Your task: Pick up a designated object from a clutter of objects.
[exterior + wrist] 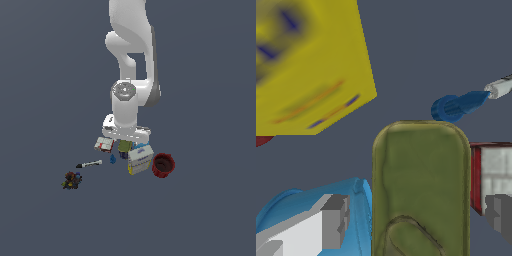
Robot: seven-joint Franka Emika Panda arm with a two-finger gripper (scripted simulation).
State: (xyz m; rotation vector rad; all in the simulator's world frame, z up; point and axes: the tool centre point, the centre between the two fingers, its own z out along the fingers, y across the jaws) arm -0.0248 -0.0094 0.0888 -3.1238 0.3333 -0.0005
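The can (124, 147) stood under the arm (131, 60), in the middle of the clutter. From the exterior view it had a matte olive top over a dark navy base. In the wrist view the can (421, 187) showed as a rounded olive slab with a raised oval tab on its top.

The gripper (418, 217) was spread wide, one blocky grey finger (335, 220) on each side of the can and neither touching it.

Taking the can as the clock's centre in the exterior view:
- A glossy red bowl (163, 164) with a dark hollow sat near 4 o'clock.
- A flat-faced white box (139, 159) with a yellow edge lay just beside the can, between it and the bowl.
- A white-red box (104, 144) lay at 9 o'clock.
- A tiny blue piece (112, 159) and a slim black-white marker (89, 164) lay toward 8 o'clock.
- A knobbly dark clump (72, 180) lay farther out the same way.

A light-blue curved thing (311, 210) lay beside the can in the wrist view.
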